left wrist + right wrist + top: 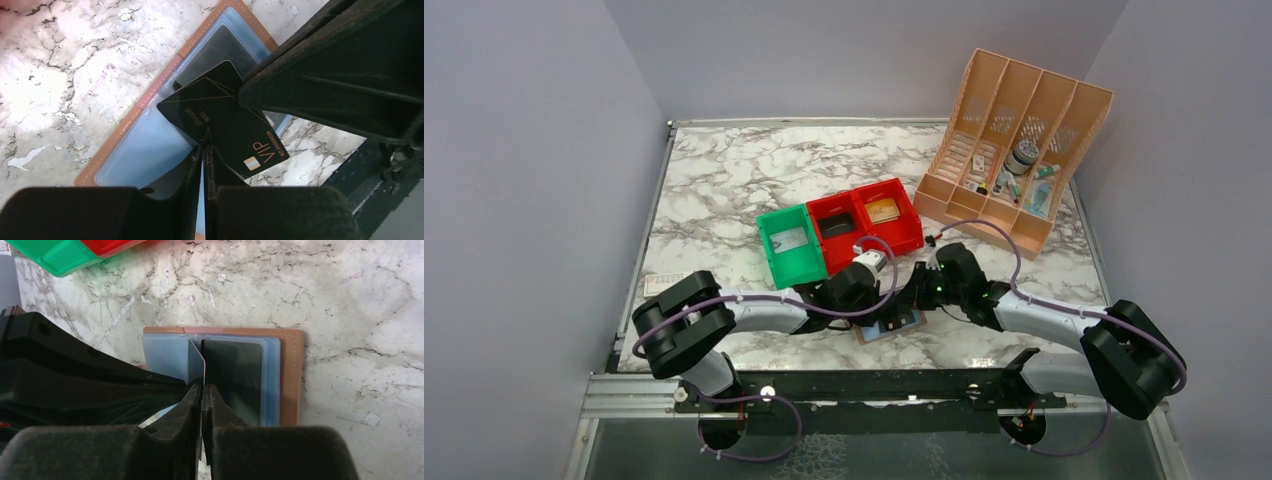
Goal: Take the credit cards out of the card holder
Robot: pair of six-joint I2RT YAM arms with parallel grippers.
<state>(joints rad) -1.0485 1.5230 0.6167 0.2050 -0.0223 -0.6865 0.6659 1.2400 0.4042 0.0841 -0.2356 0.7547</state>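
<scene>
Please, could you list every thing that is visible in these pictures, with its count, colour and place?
table: one, white-grey marble, under everything.
card holder: one, brown with pale blue pockets, lying open near the arms.
held card: one, black, over the card holder.
pocket card: one, dark, inside a pocket.
green bin: one, mid-table.
red bins: two, right of the green bin.
yellow card: one, in the right red bin.
file organizer: one, peach, far right corner.
left gripper: black, shut on the held card.
right gripper: black, opening around it.

Black VIP card (220,120) tilted above open brownish card holder (291,380), another dark card (232,375) pocketed.
</scene>
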